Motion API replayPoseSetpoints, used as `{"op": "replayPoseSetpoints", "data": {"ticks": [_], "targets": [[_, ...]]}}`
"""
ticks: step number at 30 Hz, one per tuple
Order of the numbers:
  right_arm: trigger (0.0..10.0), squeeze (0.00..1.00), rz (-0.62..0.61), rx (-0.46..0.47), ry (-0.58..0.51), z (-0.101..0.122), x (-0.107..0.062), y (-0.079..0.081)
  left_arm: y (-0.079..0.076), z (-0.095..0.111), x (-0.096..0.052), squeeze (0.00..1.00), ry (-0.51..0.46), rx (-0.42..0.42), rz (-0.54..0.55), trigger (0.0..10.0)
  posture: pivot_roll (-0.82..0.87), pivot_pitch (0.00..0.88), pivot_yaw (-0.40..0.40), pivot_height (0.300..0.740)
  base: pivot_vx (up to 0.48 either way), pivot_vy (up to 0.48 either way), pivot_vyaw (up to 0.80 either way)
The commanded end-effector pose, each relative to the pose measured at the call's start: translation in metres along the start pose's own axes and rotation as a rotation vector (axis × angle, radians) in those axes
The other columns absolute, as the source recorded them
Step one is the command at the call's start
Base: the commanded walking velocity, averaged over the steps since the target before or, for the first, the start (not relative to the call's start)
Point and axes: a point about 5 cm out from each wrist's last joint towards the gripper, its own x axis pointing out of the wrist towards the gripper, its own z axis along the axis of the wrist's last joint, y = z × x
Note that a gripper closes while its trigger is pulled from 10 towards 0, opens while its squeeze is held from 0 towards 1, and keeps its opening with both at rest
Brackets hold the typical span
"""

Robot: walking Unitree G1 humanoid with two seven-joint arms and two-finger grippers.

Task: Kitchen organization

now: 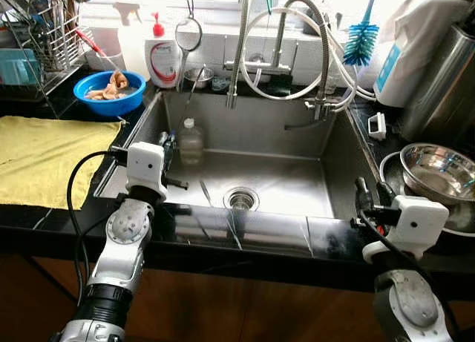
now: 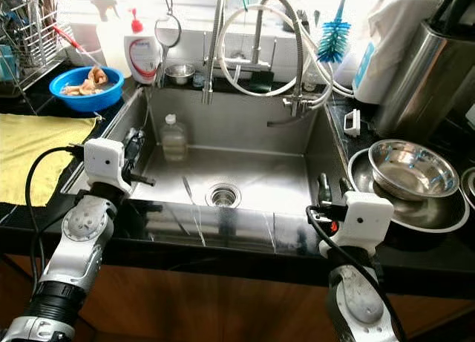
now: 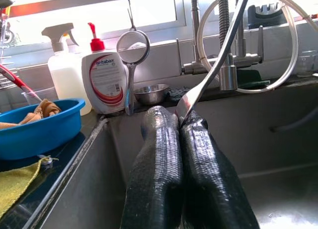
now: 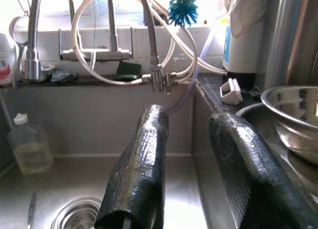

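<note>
My left gripper (image 1: 169,143) is over the left edge of the steel sink (image 1: 297,127), shut on a thin metal utensil (image 3: 208,70) whose handle slants up towards the tap. The pinched end is hidden between the fingers (image 3: 159,154). A small clear bottle (image 1: 191,140) stands in the sink just beyond that gripper. Another utensil (image 1: 204,191) lies flat on the sink floor beside the drain (image 1: 241,199). Near the sink's front right corner, my right gripper (image 4: 189,117) stands open and holds nothing.
A blue bowl (image 1: 110,92) with scraps and a yellow cloth (image 1: 44,156) sit on the left counter, next to a dish rack (image 1: 44,38). A soap bottle (image 1: 163,56) and a hanging strainer (image 1: 188,34) are behind the sink. Steel bowls (image 1: 438,171) are stacked at the right.
</note>
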Motion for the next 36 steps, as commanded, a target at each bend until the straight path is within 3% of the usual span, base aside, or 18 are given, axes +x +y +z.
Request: {"op": "replayPoseSetpoints", "data": {"ticks": [1,7,15,36], "targets": [[10.0,0.00,-0.014,-0.017,-0.026,0.002,0.000,-0.002,0.002,0.010,0.003,0.00,-0.028,-0.017,0.010,10.0,0.02,0.000,-0.033,0.719,0.000,0.000,0.00],[10.0,0.00,-0.010,-0.032,-0.047,0.006,0.002,-0.001,0.003,0.027,0.007,0.00,-0.086,-0.030,0.007,10.0,0.02,0.000,-0.037,0.719,0.000,0.000,0.00],[10.0,0.00,-0.018,-0.037,-0.045,0.003,0.003,-0.001,0.000,0.032,0.004,0.00,-0.093,-0.004,-0.008,10.0,0.03,0.000,-0.038,0.719,0.000,0.000,0.00],[10.0,0.00,-0.008,-0.050,-0.062,0.005,0.007,-0.001,-0.006,0.036,0.004,0.00,-0.095,0.029,-0.023,10.0,0.03,0.000,-0.035,0.719,0.000,0.000,0.79]]}}
